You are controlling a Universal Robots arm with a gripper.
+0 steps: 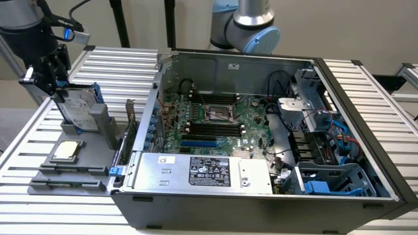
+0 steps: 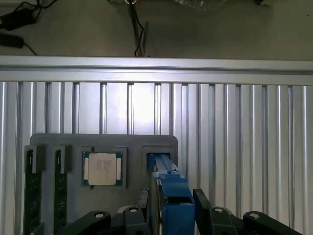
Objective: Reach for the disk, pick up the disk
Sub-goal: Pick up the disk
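Note:
The disk (image 1: pixel 83 108) stands on edge in a slot of the grey holder (image 1: pixel 104 128) at the exterior view's left, its white label and blue carrier showing. My gripper (image 1: pixel 58 90) hangs right over the disk's upper end. In the wrist view the disk's blue carrier edge (image 2: pixel 172 188) runs between my two black fingers (image 2: pixel 141 201), one on each side of it. The gripper (image 2: pixel 171 205) is open and straddles the disk, which still rests in its slot.
On the same grey holder lie a square silver processor chip (image 1: pixel 67 149) (image 2: pixel 101 169) and two memory sticks (image 1: pixel 70 170) (image 2: pixel 32 191). An open computer case (image 1: pixel 261 122) with a silver power supply box (image 1: pixel 202 171) stands close on the exterior view's right. Everything sits on a slatted aluminium table (image 2: pixel 234 127).

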